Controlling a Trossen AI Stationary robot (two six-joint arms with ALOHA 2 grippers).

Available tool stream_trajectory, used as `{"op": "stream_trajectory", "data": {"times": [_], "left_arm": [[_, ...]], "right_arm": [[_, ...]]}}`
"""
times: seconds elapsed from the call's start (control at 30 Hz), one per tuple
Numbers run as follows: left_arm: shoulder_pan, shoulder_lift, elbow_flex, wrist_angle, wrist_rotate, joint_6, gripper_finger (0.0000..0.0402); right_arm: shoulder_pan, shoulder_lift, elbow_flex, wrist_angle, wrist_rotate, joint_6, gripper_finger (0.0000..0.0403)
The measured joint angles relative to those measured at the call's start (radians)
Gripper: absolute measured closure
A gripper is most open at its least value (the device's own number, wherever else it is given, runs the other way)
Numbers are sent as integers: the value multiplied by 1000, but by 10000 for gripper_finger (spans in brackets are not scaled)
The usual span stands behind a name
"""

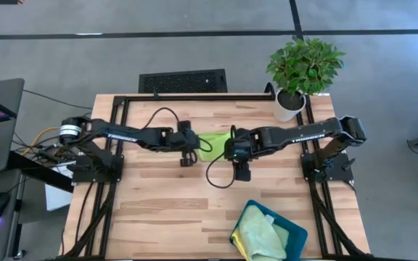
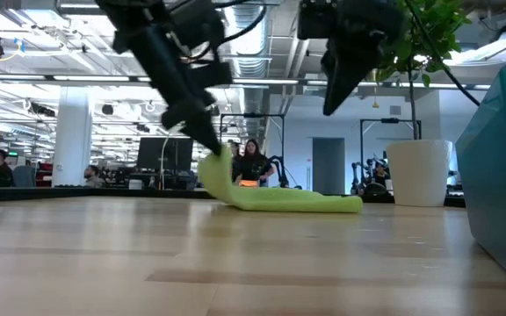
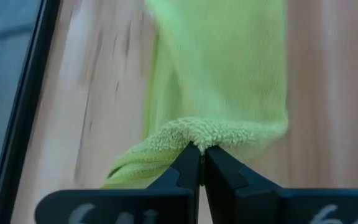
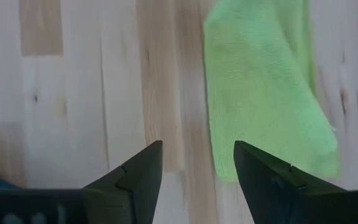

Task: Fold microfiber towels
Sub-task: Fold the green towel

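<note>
Between the two grippers, near the table's far middle, the lime green towel (image 1: 214,144) is lying. The left gripper (image 3: 201,163) is pinching the towel's bunched edge between its closed fingertips, lifting that side, probably to carry it over for a fold. The right gripper (image 4: 197,163) is hanging above with its fingers partly open, holding nothing, the towel lying just beyond them. The low view is showing the pinched edge raised off the wooden table (image 1: 158,210); the high view is hiding that lift.
</note>
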Motion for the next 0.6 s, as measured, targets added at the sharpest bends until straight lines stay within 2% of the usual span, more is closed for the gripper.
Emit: {"op": "stream_trajectory", "data": {"times": [0.23,0.6], "left_arm": [[0,171,129,86,23,99,401],[-2,431,455,93,74,216,401]], "right_arm": [[0,-68,4,1,7,5,182],[0,-196,4,-36,8,5,182]]}}
